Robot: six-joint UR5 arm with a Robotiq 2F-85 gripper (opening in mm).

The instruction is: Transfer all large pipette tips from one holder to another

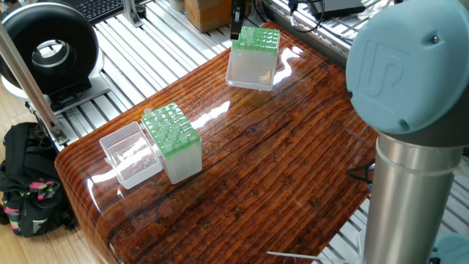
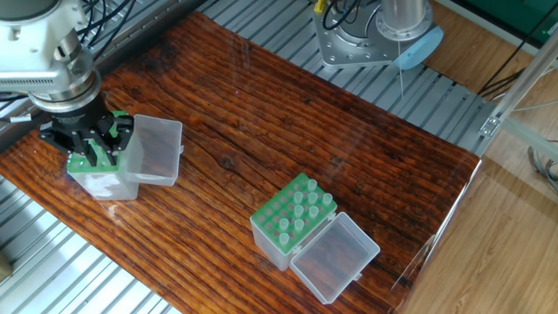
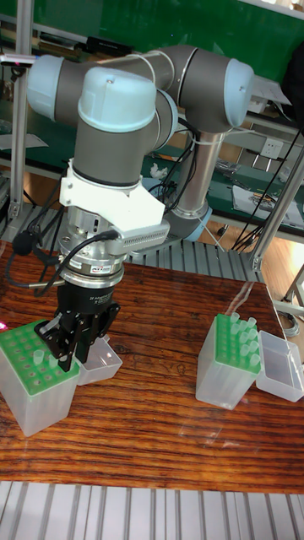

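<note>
Translucent whitish large pipette tips (image 2: 295,212) stand upright in the green grid of a clear holder (image 2: 281,228) with its lid (image 2: 336,257) hinged open, near one long edge of the wooden tabletop (image 2: 288,131). Well apart, near a corner, a second green-topped holder (image 3: 35,378) sits beneath the arm (image 3: 127,143), which points straight down. The tool (image 3: 71,359) hovers over that grid, black fingers (image 3: 57,348) close together; whether they grip anything cannot be told.

glossy wood-grain table (image 2: 288,131), translucent plastic tip boxes (image 2: 288,228) with matt green grids (image 3: 34,359)
</note>
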